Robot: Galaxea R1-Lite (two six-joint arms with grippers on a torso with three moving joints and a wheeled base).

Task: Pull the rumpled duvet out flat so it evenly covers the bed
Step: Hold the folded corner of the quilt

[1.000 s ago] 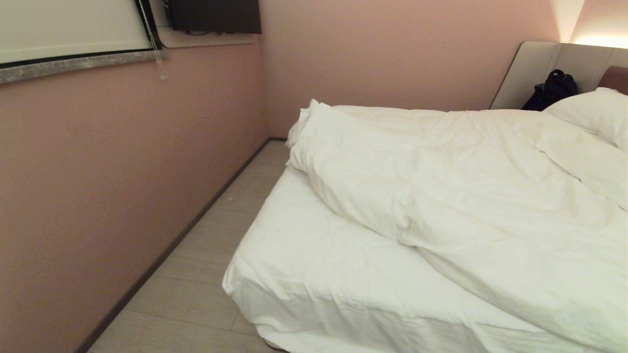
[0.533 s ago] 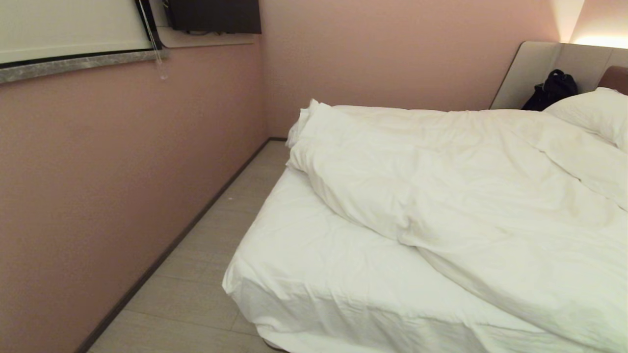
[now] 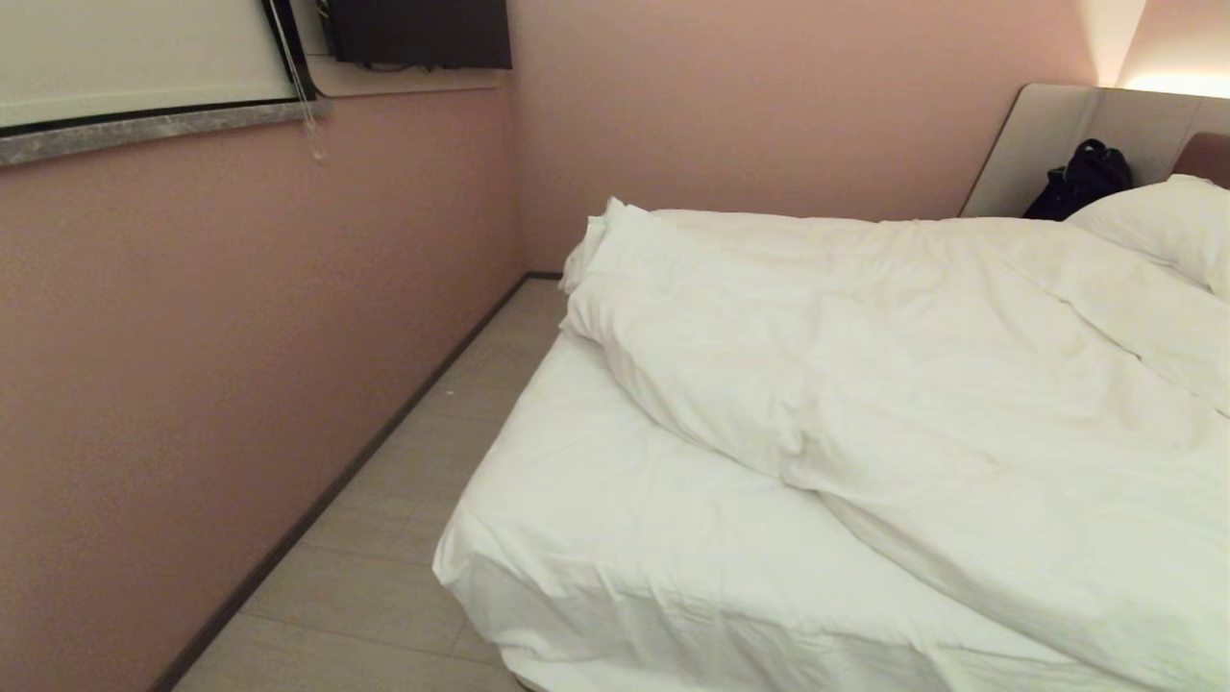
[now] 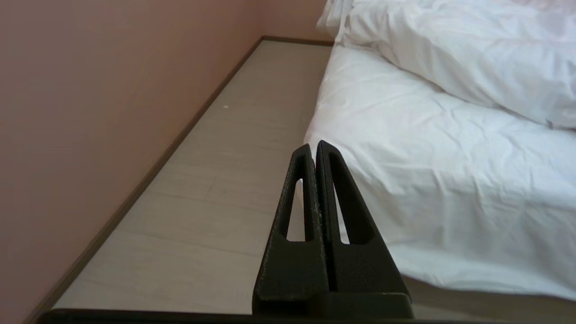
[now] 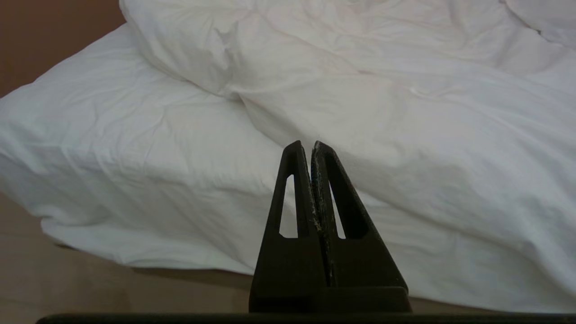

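The puffy white duvet (image 3: 913, 384) lies rumpled across the bed, bunched toward the head end. It leaves the sheeted foot corner of the bed (image 3: 596, 538) bare. In the left wrist view the duvet (image 4: 463, 54) sits beyond the bare sheet (image 4: 427, 180). My left gripper (image 4: 314, 146) is shut and empty, held in the air short of the bed's corner, over the floor. My right gripper (image 5: 311, 146) is also shut and empty, held short of the bed's near edge and pointing at the duvet (image 5: 405, 112). Neither arm shows in the head view.
A pink wall (image 3: 192, 384) runs close along the left, with a narrow strip of pale floor (image 3: 413, 500) between it and the bed. A white pillow (image 3: 1168, 226) and a black bag (image 3: 1081, 178) lie by the beige headboard (image 3: 1057, 135) at the far right.
The whole head view has shifted very slightly. Nothing on the bed has moved.
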